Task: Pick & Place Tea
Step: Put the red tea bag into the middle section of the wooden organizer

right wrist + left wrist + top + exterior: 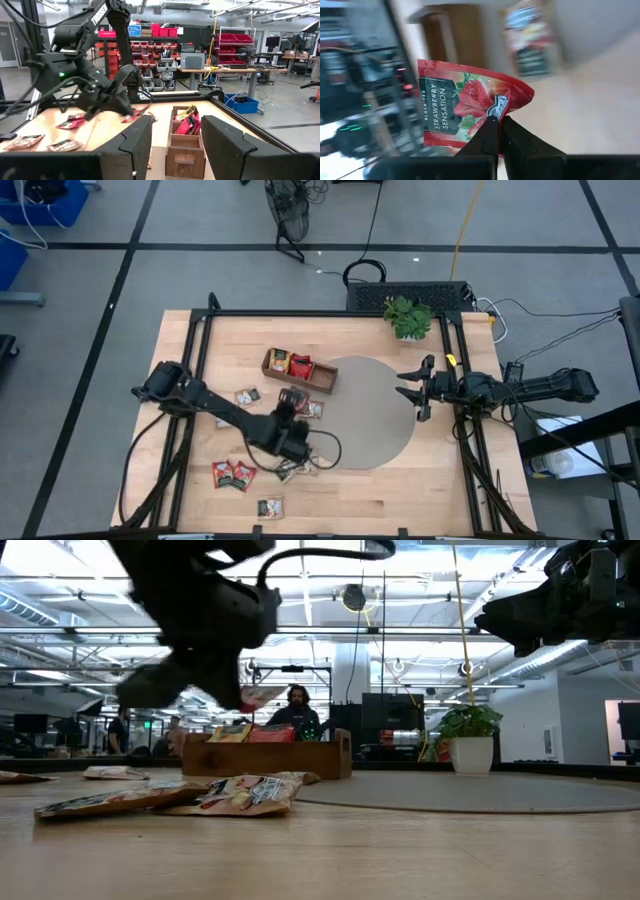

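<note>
Left gripper (496, 131) clamps red sachet (465, 111) at corner, sachet lifted off table. Tray (299, 371) lies toward twelve o'clock from gripper, near; long axis runs ten-to-four. Right gripper (416, 391) waits at three o'clock, fingers apart, farther off. Left wrist view shows pinch; high view partly hides sachet, shows tray bearing.
</note>
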You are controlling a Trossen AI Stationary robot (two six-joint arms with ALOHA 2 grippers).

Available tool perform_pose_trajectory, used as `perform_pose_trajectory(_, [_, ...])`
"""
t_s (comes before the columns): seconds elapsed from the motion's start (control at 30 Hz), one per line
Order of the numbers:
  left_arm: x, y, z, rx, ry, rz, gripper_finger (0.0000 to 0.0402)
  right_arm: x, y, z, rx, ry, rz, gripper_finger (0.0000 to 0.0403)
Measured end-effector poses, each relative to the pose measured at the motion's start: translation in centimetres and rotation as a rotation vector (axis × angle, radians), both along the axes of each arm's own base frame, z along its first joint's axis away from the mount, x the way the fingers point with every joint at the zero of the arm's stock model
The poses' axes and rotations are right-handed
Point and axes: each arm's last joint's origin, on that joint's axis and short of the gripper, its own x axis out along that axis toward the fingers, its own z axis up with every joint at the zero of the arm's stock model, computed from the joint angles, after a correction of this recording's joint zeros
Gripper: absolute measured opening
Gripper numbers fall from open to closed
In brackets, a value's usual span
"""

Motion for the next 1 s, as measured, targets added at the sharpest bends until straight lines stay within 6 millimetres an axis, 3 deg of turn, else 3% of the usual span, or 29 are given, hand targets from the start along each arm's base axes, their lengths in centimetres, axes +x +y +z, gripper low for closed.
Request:
perform_pose_trajectory(0.3, [1.2,6.6,-0.3,0.047,0.030,0.135,0.0009,0.0,0.0,0.0,0.000,0.001,0.000,0.0155])
perform_pose_trajectory(0.5, [2.5,9.9,-0.7,-0.023,-0.008,0.159,0.0012,0.0,0.0,0.0,0.000,0.001,0.000,0.0155])
perform_pose_trajectory(0.73, [3.1,12.0,-0.7,-0.119,-0.044,0.175,0.0008,0.0,0.0,0.0,0.000,0.001,0.000,0.0155])
perform_pose_trajectory(1.0, [3.1,12.7,-0.8,-0.164,-0.055,0.204,0.0006,0.0,0.0,0.0,0.000,0.001,0.000,0.0155])
